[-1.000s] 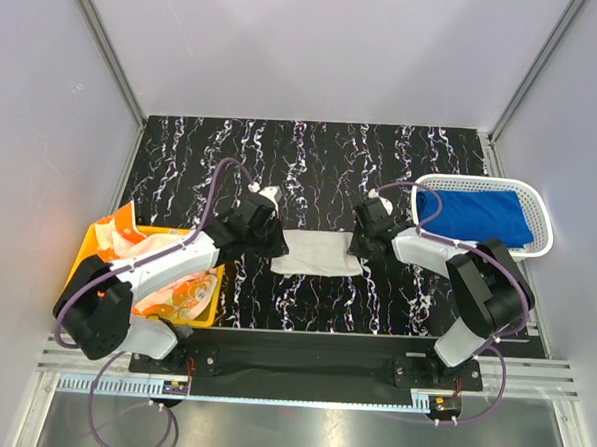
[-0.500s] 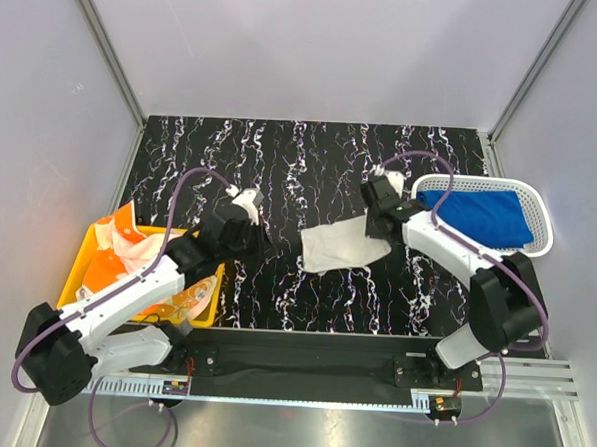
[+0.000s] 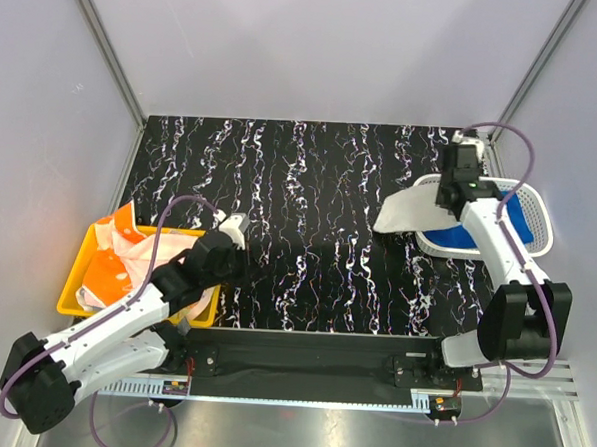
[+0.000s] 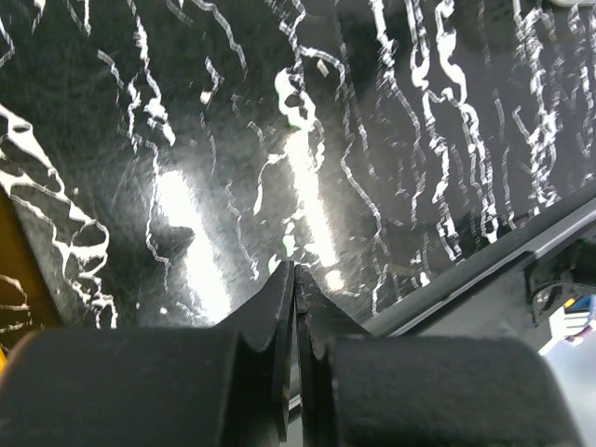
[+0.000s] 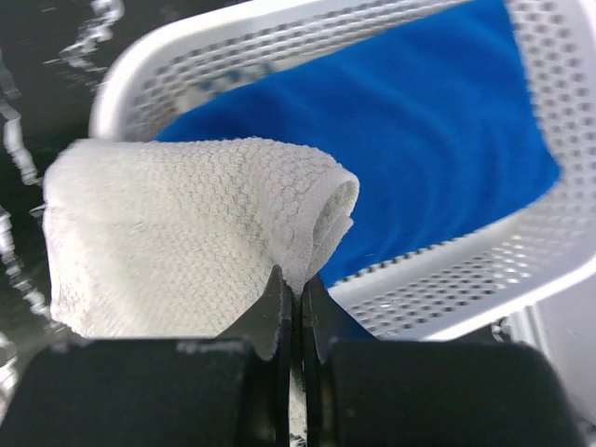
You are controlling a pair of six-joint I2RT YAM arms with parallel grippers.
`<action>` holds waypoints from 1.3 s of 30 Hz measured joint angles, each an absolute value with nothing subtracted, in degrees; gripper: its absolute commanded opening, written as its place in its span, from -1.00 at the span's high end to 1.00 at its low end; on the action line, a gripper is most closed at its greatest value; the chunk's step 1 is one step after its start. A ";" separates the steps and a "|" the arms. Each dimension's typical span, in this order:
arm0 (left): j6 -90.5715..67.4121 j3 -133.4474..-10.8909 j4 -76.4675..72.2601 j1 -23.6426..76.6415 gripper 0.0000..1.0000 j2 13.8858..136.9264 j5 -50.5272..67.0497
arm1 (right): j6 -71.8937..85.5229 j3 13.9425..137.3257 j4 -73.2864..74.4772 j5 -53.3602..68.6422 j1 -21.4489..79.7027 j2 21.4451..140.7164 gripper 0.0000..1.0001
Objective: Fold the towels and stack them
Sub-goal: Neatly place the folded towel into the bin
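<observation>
With right gripper [image 5: 296, 284] pinching white towel [image 3: 404, 214], left gripper [image 4: 295, 279] shut empty, lay flat on blue towel [image 3: 519, 213] at 3 o'clock.

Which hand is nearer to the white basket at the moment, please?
Right. The right hand hangs over the basket edge, shut on the off-white towel; the left hand is shut and empty, far off beside the yellow bin.

Off-white towel [image 5: 168, 214] hanging bunched, partly over blue towel [image 5: 391, 140], seemingly folded

The white basket [image 5: 447, 279] rises close beside the right pincer [image 5: 296, 281].
</observation>
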State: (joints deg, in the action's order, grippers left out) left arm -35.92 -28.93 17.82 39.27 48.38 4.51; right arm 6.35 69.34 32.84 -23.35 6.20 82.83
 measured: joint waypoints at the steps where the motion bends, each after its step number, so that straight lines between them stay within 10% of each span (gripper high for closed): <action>1: -35.94 -28.12 17.54 39.31 0.88 47.99 4.51 | 5.37 69.47 32.88 -23.38 4.43 82.72 1.00; 33: -35.57 -22.72 8.03 39.33 0.83 46.98 6.13 | -15.05 63.70 6.96 -30.37 -11.55 92.09 1.00; 39: -35.46 -21.91 7.70 39.33 0.79 47.05 6.07 | -13.19 65.36 6.68 -30.52 -13.93 97.01 -0.76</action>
